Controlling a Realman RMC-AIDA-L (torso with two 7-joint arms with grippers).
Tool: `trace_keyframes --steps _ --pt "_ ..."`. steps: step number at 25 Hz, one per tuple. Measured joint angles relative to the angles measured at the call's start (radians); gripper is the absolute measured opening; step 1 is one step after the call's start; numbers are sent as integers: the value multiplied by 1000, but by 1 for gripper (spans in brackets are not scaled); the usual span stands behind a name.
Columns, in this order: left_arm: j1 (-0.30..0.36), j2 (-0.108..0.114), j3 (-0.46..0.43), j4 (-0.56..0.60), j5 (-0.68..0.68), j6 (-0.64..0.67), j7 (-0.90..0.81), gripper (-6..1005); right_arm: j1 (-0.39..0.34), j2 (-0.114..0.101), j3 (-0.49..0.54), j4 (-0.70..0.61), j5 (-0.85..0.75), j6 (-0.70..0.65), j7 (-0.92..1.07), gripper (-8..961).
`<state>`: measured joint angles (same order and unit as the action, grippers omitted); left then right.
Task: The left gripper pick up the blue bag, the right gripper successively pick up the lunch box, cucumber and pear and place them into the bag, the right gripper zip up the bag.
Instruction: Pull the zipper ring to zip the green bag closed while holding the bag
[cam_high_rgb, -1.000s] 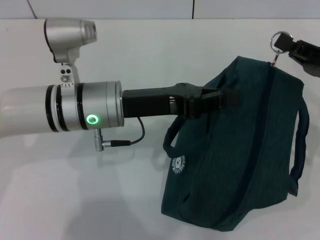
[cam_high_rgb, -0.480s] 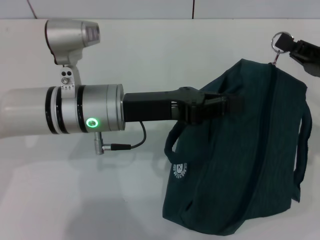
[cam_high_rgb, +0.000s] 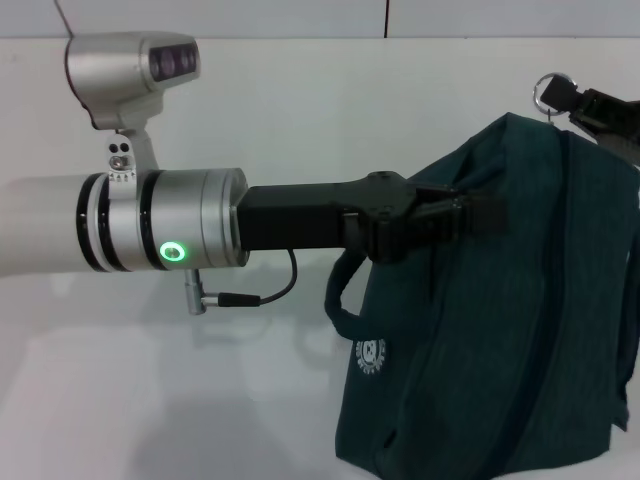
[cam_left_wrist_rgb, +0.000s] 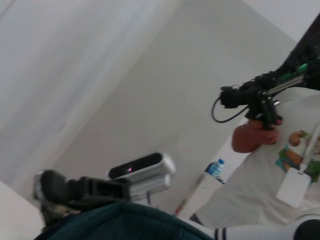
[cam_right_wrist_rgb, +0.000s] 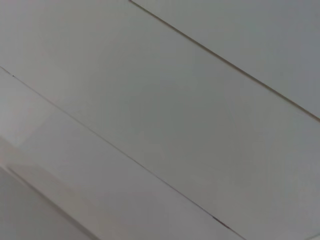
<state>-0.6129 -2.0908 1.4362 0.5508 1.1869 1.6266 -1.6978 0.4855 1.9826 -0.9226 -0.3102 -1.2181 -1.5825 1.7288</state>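
The blue bag (cam_high_rgb: 500, 340) hangs above the white table (cam_high_rgb: 150, 400) at the right of the head view, its dark zipper line running down from the top corner. My left gripper (cam_high_rgb: 478, 212) reaches in from the left and is shut on the bag's upper edge. At the top right, my right gripper (cam_high_rgb: 582, 100) is shut on the zipper pull, whose metal ring (cam_high_rgb: 548, 92) sticks out beside it. In the left wrist view the bag's top (cam_left_wrist_rgb: 125, 222) shows below the right gripper (cam_left_wrist_rgb: 62, 187). The lunch box, cucumber and pear are hidden or out of view.
A loop handle (cam_high_rgb: 345, 290) hangs off the bag's left side under the left gripper. In the left wrist view a person (cam_left_wrist_rgb: 265, 165) stands beyond the table holding a black device. The right wrist view shows only plain wall panels.
The bag has swung right and looms larger, its right side now cut off by the frame edge. The left wrist has rolled a little. The right gripper keeps the zipper pull.
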Motion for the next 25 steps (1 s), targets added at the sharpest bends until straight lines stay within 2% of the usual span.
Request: trace_keyframes --steps 7,16,25 --pt "8 0 0 0 -34 69 38 89 4 5 -7 20 -2 13 0 4" --pt "21 0 -7 2 -64 77 75 101 0 16 -10 25 -8 23 -6 5" --pt "16 0 -20 -7 -79 -14 75 113 -2 20 0 25 5 -14 -37 70"
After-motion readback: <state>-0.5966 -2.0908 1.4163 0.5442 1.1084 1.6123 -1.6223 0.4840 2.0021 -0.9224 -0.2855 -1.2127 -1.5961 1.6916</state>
